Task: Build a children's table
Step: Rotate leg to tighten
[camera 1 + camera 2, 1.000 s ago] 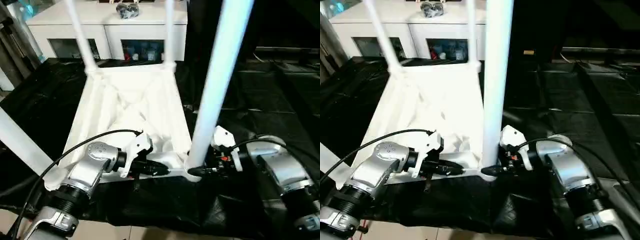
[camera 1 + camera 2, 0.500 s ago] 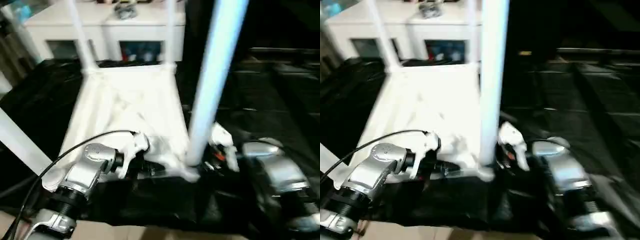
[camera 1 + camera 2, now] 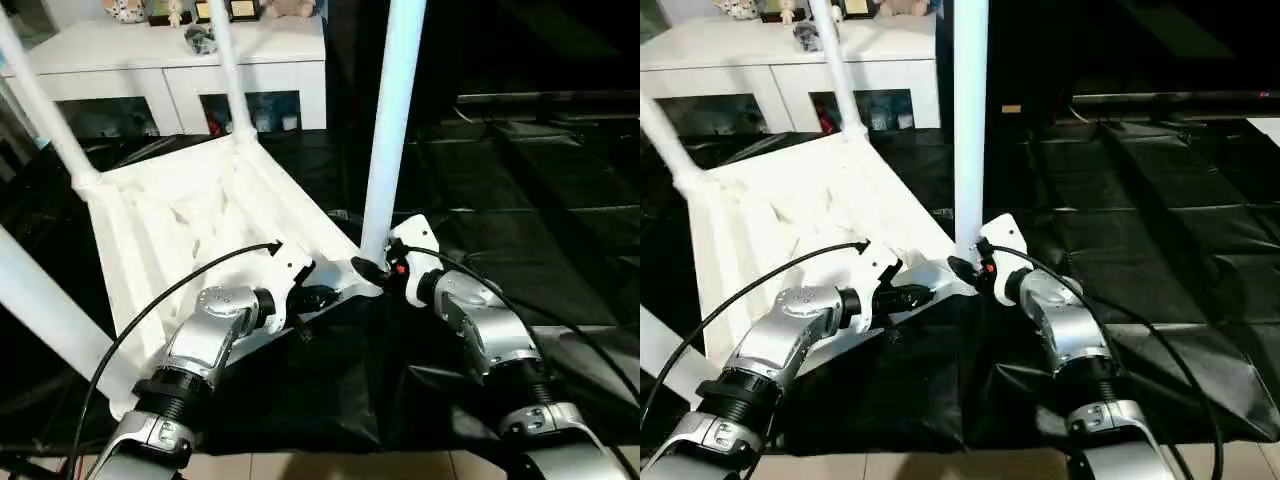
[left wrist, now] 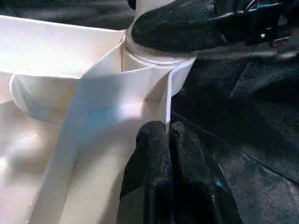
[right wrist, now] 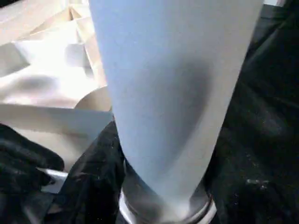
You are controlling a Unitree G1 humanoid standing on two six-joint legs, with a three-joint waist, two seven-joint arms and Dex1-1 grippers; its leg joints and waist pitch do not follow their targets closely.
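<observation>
So the left gripper [image 4: 167, 140] is pinched nearly shut on the thin wall of the tabletop [image 3: 190, 225], right by the near corner socket [image 4: 154, 70]. In the left wrist view its two black fingers [image 4: 152, 154] sit on either side of that wall with barely any gap.

The right gripper [image 3: 372, 268] is about half open, fingers wrapped around the base of the near leg [image 3: 393, 120], just where it goes into that socket. One of its fingers lies across the top of the socket rim.

The tabletop is upside down on the black sheet [image 3: 520, 200], ribs facing up, turned at an angle to the robot. Four legs stick up from the corners: the near one, two far ones [image 3: 230, 70] [image 3: 40, 100], and one [image 3: 40, 300] at the left edge.

A white cabinet [image 3: 170, 60] stands behind it. I can't read any writing or brand anywhere.
</observation>
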